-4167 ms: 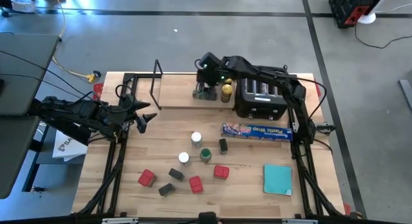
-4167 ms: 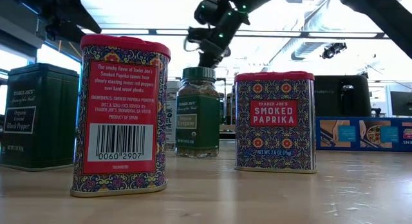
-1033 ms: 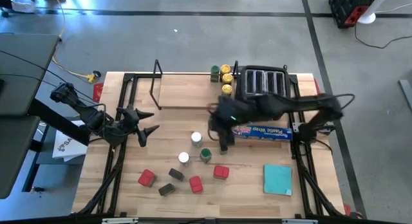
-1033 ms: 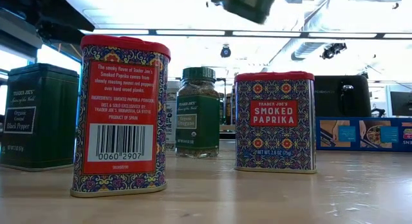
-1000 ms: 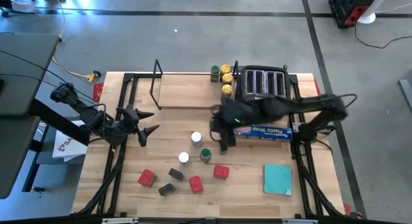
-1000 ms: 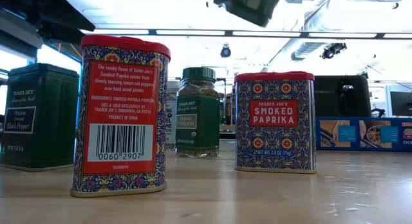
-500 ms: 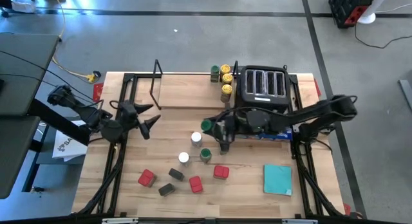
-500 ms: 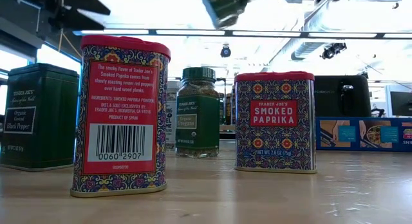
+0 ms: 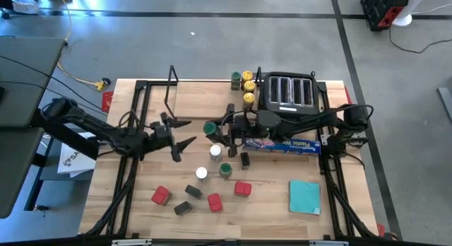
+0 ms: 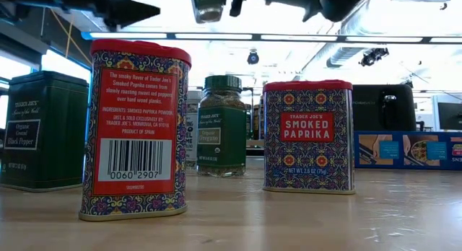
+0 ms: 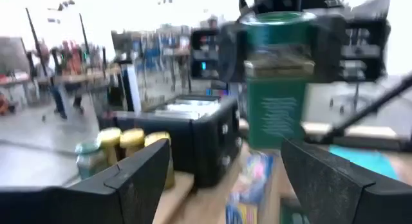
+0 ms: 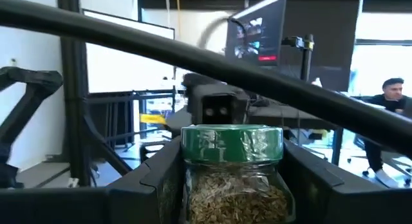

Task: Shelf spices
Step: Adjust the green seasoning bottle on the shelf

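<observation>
Since a second ago, our right gripper [image 9: 215, 131] has carried the green-lid jar [image 9: 210, 128] away from the toaster [image 9: 288, 97], out over the middle of the table [image 9: 339, 203], and our left gripper [image 9: 180, 133] has swung in to meet it.

We hold the jar in the air, well clear of the toaster, fingers clamped on its glass body just under the lid [image 12: 232, 144]; the herbs show through below. We judge it light and rigid, but the glass is smooth and breakable, so a squeeze across the straight body wall is safer than one on the lid, which could twist or slip.

Our left gripper faces the jar with its fingers [image 11: 138, 179] spread wide and nothing between them, so this looks to us like a hand-over.

Four jars [image 9: 244, 85] already stand at the shelf [image 9: 198, 101] end touching the toaster. More jars and tins [image 9: 242, 189] wait on the table, in front of the shelf.
</observation>
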You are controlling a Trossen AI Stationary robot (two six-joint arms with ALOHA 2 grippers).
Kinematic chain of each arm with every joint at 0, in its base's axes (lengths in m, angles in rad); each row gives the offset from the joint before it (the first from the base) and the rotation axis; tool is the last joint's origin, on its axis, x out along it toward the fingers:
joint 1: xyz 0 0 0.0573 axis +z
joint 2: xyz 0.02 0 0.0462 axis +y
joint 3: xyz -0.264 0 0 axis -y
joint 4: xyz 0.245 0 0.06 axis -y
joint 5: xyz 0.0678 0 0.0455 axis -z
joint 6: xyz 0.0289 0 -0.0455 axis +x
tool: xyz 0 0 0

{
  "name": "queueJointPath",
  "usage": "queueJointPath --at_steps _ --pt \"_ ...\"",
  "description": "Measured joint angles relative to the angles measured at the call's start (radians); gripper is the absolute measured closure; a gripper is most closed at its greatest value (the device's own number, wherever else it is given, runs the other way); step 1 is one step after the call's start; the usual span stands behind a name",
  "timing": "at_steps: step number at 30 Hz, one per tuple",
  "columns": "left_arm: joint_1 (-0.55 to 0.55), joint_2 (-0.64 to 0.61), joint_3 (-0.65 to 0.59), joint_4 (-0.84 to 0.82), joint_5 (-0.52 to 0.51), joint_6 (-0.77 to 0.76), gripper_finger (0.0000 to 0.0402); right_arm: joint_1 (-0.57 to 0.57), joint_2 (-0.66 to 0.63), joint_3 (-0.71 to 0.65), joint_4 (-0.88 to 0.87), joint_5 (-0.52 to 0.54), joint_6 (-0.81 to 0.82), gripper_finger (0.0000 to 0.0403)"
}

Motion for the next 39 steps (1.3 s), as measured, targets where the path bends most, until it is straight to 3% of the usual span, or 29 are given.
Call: queueJointPath --at_steps 5,8,18,31,39 --pt "0.108 0.135 0.0 0.211 0.276 0.009 0.0105 0.027 0.0 0.013 0.0 0.065 -0.048 0.0211" --pt "0.159 0.205 0.022 0.221 0.352 -0.037 0.0105 0.035 0.0 0.014 0.029 0.087 -0.061 0.0211" --pt "0.208 0.357 0.135 0.22 0.431 -0.113 0.0105 0.037 0.0 0.014 0.016 0.115 -0.079 0.0211" --pt "0.198 0.288 0.149 0.084 0.51 -0.125 0.0105 0.044 -0.004 -0.016 0.015 0.173 -0.122 0.0212" --pt "0.198 0.351 0.149 0.243 0.508 -0.138 0.0105 0.062 0.026 -0.015 0.113 0.185 -0.125 0.0212"
